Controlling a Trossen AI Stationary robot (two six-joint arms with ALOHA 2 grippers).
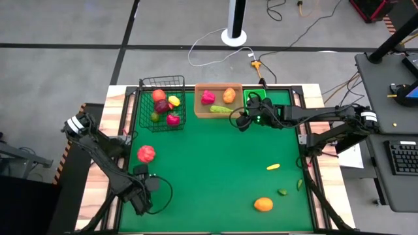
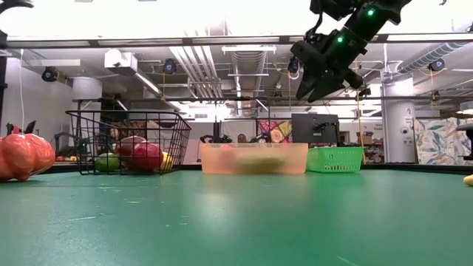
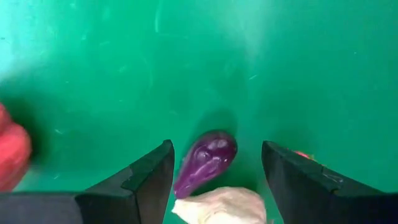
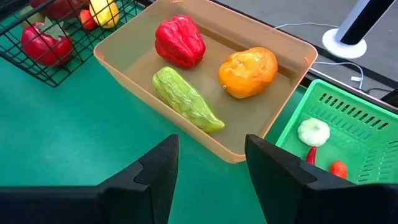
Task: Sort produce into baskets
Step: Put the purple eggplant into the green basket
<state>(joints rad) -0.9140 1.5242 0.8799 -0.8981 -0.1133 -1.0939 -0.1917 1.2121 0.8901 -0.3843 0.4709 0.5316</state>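
the green tabletop (image 1: 215,170) carries three containers along its far edge: a black wire basket (image 1: 162,103) with about five round pieces, a tan tray (image 4: 124,59) with three, a green bin (image 4: 354,134) with three small ones; about seven pieces are left loose, so sorting looks over halfway. right claw (image 4: 208,180) hangs empty, fingers apart, over the tray's corner; left claw (image 3: 214,177), fingers apart, straddles a purple eggplant (image 3: 205,160) and a pale piece (image 3: 221,205), ungripped.

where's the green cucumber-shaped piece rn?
In the tan shallow rectangular tray, the long green cucumber-shaped piece lies beside the red pepper and the orange piece; in the high view, at the table's far edge.
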